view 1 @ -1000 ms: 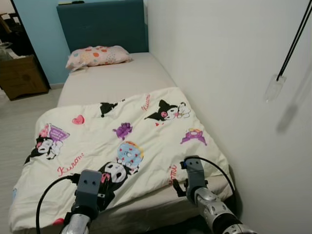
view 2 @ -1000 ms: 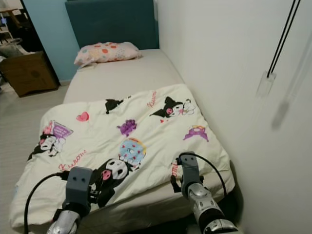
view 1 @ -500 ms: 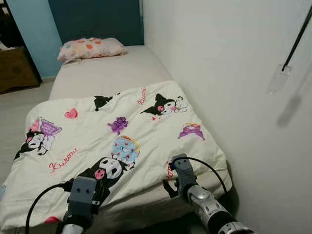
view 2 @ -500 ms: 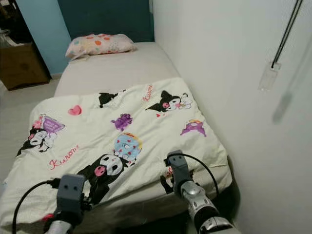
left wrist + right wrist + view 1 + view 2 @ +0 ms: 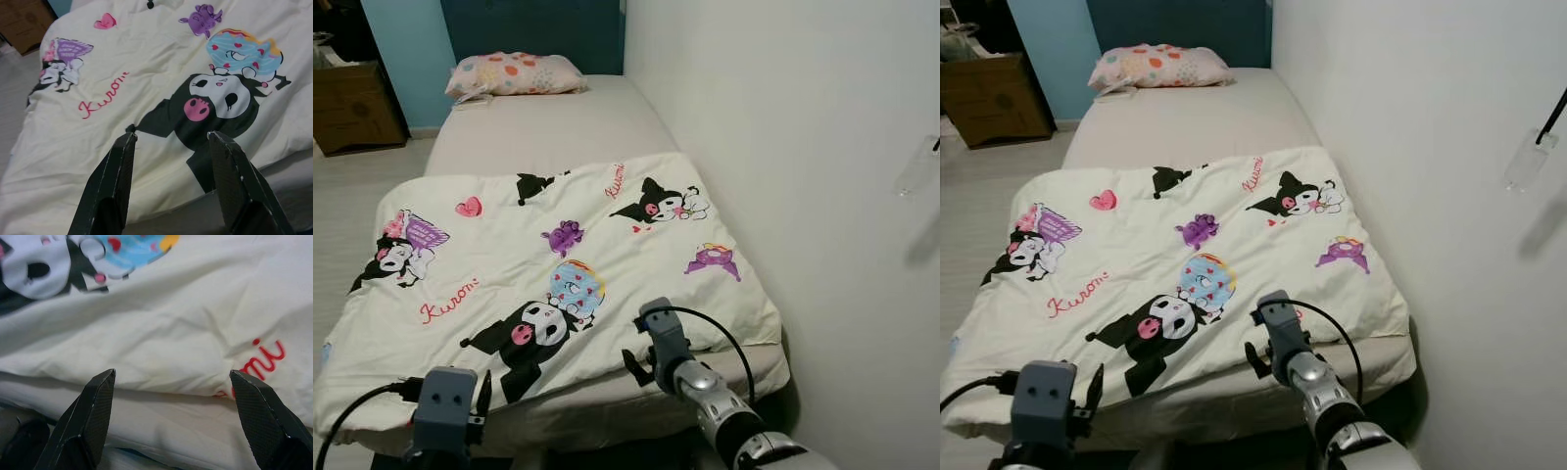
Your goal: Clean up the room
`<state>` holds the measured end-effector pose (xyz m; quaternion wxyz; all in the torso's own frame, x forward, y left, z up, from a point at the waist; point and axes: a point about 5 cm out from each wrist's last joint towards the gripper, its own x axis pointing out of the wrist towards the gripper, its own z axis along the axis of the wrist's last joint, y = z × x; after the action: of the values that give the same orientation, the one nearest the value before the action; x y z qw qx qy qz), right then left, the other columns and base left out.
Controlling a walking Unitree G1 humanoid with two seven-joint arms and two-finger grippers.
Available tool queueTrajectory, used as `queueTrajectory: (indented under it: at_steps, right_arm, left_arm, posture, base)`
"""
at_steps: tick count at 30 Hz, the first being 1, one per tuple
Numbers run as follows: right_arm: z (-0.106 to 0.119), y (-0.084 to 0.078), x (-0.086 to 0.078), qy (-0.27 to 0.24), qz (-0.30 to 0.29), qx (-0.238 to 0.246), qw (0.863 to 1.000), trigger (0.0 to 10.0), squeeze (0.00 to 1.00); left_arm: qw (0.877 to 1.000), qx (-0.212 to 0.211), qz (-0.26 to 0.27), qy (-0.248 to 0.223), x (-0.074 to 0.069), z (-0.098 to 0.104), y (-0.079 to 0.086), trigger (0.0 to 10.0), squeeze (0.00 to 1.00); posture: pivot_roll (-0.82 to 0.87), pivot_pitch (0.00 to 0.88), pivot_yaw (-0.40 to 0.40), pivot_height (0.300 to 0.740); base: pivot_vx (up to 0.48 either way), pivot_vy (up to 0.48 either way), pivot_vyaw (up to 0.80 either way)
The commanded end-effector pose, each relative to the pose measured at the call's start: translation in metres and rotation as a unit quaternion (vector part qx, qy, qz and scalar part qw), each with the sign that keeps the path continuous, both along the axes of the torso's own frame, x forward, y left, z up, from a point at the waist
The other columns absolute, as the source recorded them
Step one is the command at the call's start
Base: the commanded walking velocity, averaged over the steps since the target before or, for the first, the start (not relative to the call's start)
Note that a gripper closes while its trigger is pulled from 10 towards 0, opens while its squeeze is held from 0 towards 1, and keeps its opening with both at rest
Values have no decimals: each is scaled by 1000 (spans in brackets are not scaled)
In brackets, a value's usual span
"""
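**Both claws poised at the foot of the bed, blanket not yet gripped**

Left eye view: a cream cartoon-print blanket (image 5: 558, 264) lies spread over the lower half of the bed (image 5: 548, 127), slightly skewed, its left edge hanging over the side. The bare mattress runs up to a spotted pillow (image 5: 514, 73) at the headboard, and a brown box (image 5: 357, 103) stands on the floor beside the head end. The right claw (image 5: 641, 357) is at the blanket's foot edge; the left claw (image 5: 481, 397) sits lower, near the foot-left part of the blanket.

Right eye view: the same layout. As a judgement, the bed-making is at an early stage: the blanket covers only half the mattress and has yet to be drawn up toward the pillow.

Left wrist view: what the head views cannot settle shows here. The left claw's fingers (image 5: 115, 176) are spread wide, hovering above the black cartoon figure, pinching nothing.

Right wrist view: the right claw's fingers (image 5: 90, 411) are also spread wide and empty, aimed at the blanket's folded hem where it meets the mattress edge, beside red lettering. This close look at the hem suggests a grasp there comes next.
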<state>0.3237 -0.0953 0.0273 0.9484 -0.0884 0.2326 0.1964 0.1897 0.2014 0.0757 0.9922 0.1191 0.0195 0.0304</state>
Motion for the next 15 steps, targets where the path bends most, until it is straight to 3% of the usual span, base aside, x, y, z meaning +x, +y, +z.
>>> queueTrajectory:
  at_steps: [1, 8, 15]
  right_arm:
    - [-5, -4, -3, 8, -3, -6, 1000, 10000, 0]
    - [-6, -8, -4, 1, -7, -11, 1000, 10000, 0]
    - [-4, -10, -3, -15, 6, -40, 999, 10000, 0]
  left_arm:
    - [1000, 7, -13, 14, 5, -2, 1, 10000, 0]
    - [1000, 10, -21, 8, 16, 4, 2, 10000, 0]
    - [1000, 11, -25, 8, 16, 5, 3, 10000, 0]
  posture:
    - [93, 147, -50, 551]
    - [81, 152, -41, 541]
    - [74, 152, -42, 541]
  base:
    - [0, 0, 0]
    - [0, 0, 0]
    - [0, 0, 0]
